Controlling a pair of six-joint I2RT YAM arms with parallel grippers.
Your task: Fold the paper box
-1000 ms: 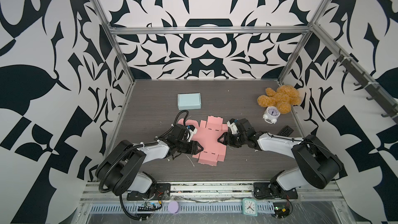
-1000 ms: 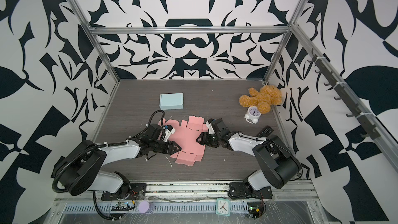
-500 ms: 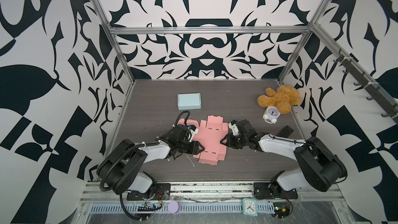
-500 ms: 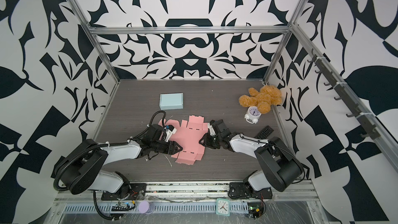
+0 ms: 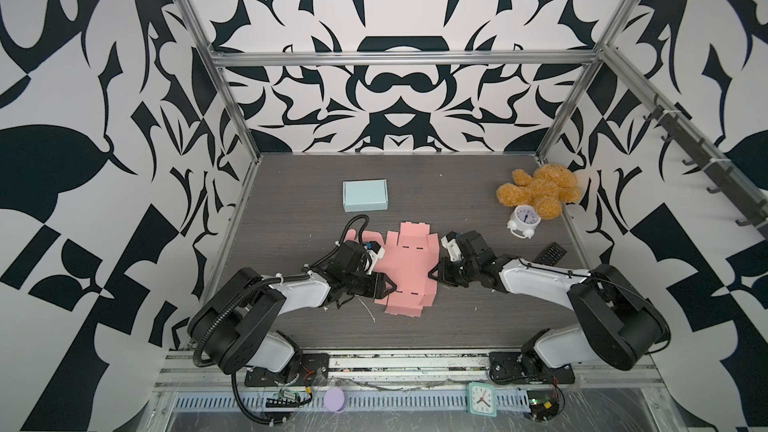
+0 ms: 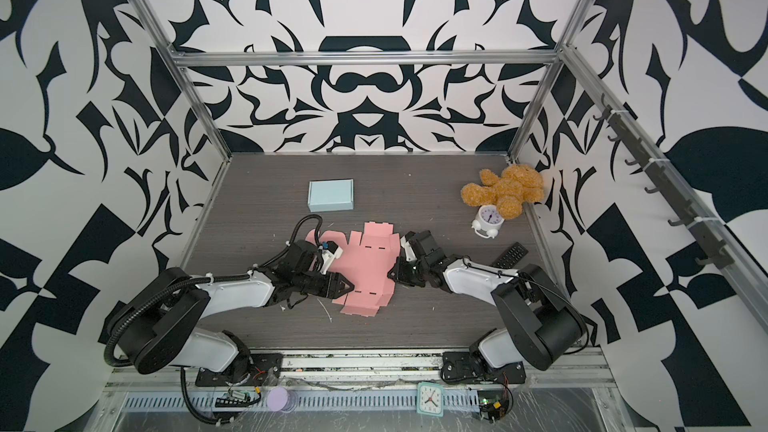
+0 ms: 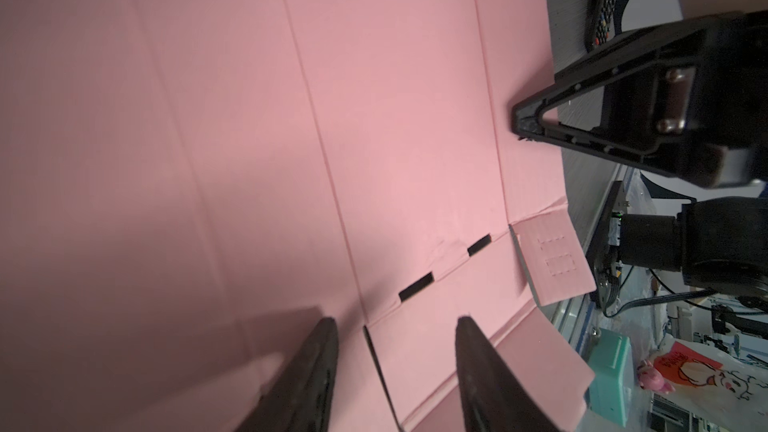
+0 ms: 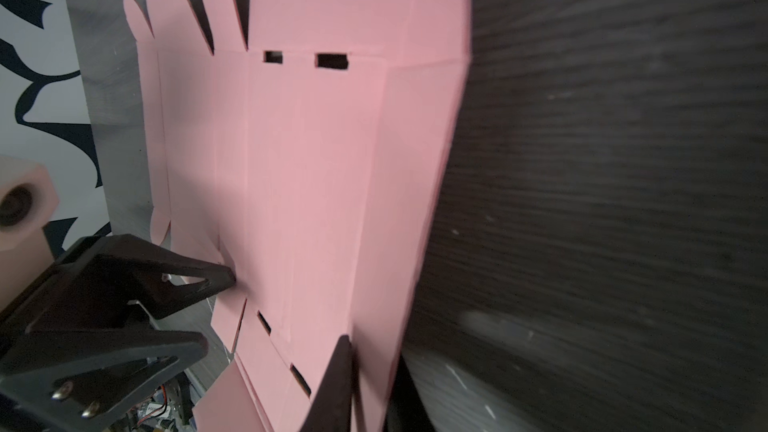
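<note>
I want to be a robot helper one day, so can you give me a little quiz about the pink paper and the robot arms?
1. True or false: the pink paper box is already folded up.
2. What does the right pincer pinch? A nothing, B the box's edge, C a spoon.
3. Fill in: the left pincer has its jaws ____.
Key: 1 false, it lies unfolded; 2 B; 3 open.
</note>
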